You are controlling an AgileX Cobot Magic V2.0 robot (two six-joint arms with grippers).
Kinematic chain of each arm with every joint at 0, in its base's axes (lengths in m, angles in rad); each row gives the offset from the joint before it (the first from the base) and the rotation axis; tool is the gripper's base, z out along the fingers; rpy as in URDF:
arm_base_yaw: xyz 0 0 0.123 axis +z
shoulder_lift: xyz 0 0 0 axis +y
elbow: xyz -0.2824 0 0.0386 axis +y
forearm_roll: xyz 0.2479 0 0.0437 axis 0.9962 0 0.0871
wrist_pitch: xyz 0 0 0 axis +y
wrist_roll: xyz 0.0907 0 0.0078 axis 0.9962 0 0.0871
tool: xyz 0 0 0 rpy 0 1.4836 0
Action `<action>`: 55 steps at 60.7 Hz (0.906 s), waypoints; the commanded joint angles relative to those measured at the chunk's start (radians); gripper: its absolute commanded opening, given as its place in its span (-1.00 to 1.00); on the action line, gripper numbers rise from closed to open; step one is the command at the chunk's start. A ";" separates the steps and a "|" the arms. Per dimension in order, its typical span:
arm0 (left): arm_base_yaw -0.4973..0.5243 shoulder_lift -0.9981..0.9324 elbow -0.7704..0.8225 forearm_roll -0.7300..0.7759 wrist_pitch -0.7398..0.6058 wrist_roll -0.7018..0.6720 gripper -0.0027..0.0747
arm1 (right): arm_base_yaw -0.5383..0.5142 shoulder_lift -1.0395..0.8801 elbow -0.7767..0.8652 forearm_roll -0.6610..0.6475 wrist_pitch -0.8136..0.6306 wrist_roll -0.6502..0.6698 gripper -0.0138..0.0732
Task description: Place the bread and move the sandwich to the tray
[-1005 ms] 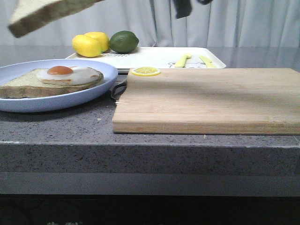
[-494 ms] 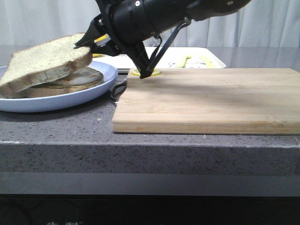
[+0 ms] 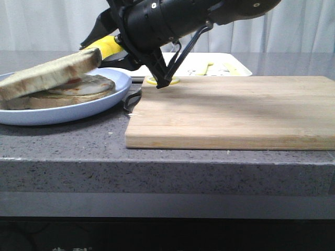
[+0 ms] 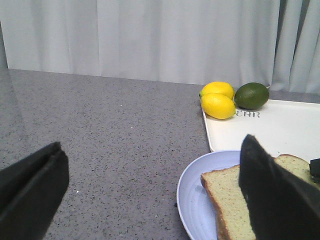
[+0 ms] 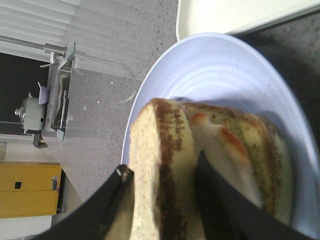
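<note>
One bread (image 3: 49,74) slice lowered flatter onto sandwich (image 3: 63,90), right tool (image 3: 97,49) now open

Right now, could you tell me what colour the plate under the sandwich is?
The plate is pale blue, clearest in the right wrist view.

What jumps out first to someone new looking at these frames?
The right arm's black claw reaching in from the upper right, open at the edge of the bread, which tilts over the egg-topped sandwich on the blue plate at left. Next, the bare wooden cutting board filling the right. Behind lie the white tray, two lemons and a lime.
</note>
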 commanded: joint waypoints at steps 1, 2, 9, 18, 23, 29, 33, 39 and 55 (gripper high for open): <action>0.001 0.007 -0.039 0.000 -0.084 -0.003 0.80 | -0.008 -0.055 -0.037 0.103 0.061 -0.014 0.13; 0.001 0.007 -0.039 0.000 -0.084 -0.003 0.80 | -0.010 -0.055 -0.037 0.101 0.063 -0.014 0.13; 0.001 0.007 -0.039 0.000 -0.084 -0.003 0.80 | -0.025 -0.060 -0.026 0.085 0.087 -0.014 0.13; 0.001 0.007 -0.039 0.000 -0.084 -0.003 0.80 | -0.077 -0.098 0.043 0.039 0.102 -0.014 0.13; 0.001 0.007 -0.039 0.000 -0.084 -0.003 0.80 | -0.118 -0.139 0.087 0.013 0.153 -0.014 0.13; 0.001 0.007 -0.039 0.000 -0.084 -0.003 0.80 | -0.167 -0.190 0.117 -0.023 0.228 -0.016 0.13; 0.001 0.007 -0.039 0.000 -0.084 -0.003 0.80 | -0.203 -0.225 0.118 -0.076 0.294 -0.017 0.13; 0.001 0.007 -0.039 0.000 -0.084 -0.003 0.80 | -0.269 -0.289 0.118 -0.149 0.355 -0.020 0.07; 0.001 0.007 -0.039 0.000 -0.084 -0.003 0.80 | -0.501 -0.422 0.116 -0.426 0.567 -0.019 -0.76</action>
